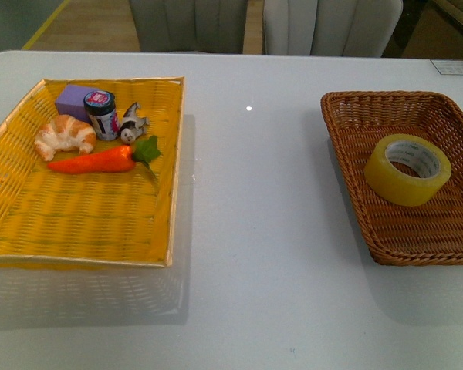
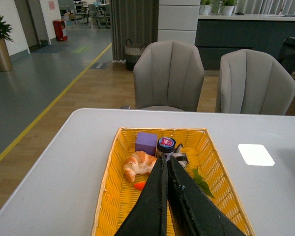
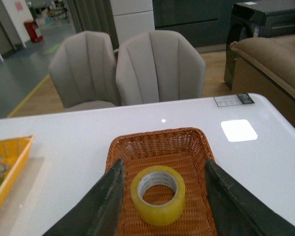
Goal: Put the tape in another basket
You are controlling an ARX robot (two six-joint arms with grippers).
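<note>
The tape (image 1: 407, 169), a yellowish roll with a white printed core, lies flat in the dark-brown wicker basket (image 1: 355, 116) at the table's right. The right wrist view shows the tape (image 3: 158, 194) in that basket (image 3: 157, 142), between the spread fingers of my open right gripper (image 3: 162, 164), which hangs above and apart from it. My left gripper (image 2: 166, 160) is shut and empty, above the yellow basket (image 2: 113, 196). Neither arm shows in the front view.
The yellow woven basket (image 1: 77, 223) at the left holds a croissant (image 1: 65, 136), a carrot (image 1: 92, 162), a purple block (image 1: 72, 100), a small jar (image 1: 101, 113) and a small figure (image 1: 130, 127). Grey chairs (image 1: 324, 23) stand beyond the white table (image 1: 255, 231).
</note>
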